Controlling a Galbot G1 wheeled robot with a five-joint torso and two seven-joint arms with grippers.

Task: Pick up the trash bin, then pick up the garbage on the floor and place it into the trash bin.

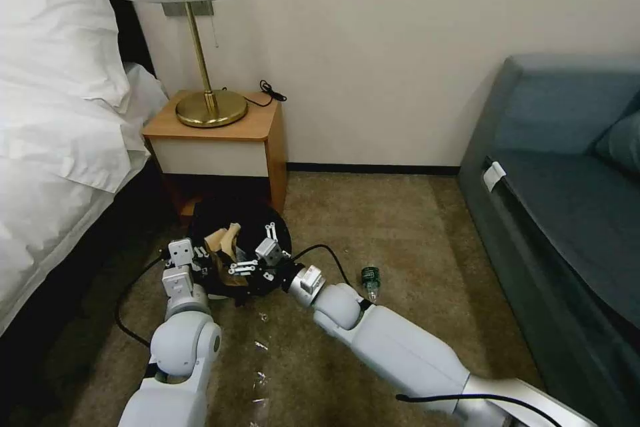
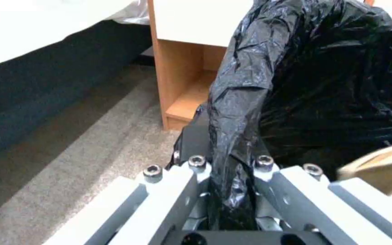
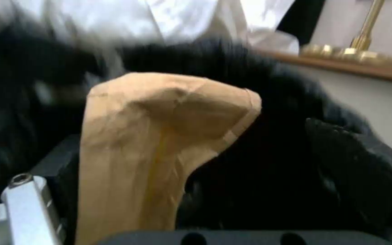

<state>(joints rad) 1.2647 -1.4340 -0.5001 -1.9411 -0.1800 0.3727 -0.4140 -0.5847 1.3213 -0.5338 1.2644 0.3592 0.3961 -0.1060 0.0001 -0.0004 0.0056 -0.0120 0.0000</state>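
Head view: trash bin, black-lined, held above the carpet in front of the nightstand; left tool clamped on the bag at the bin's near rim; right tool reaching over the bin's mouth, crumpled brown paper just beside it inside the mouth, its grip not discernible here; small green-labelled bottle lying on the carpet beside the right arm; brass lamp on the nightstand; bed at left, sofa at right.

Left wrist view: left tool clenched on a fold of black bag.

Right wrist view: brown paper between the fingers of the right tool; whether they pinch it, cannot tell.
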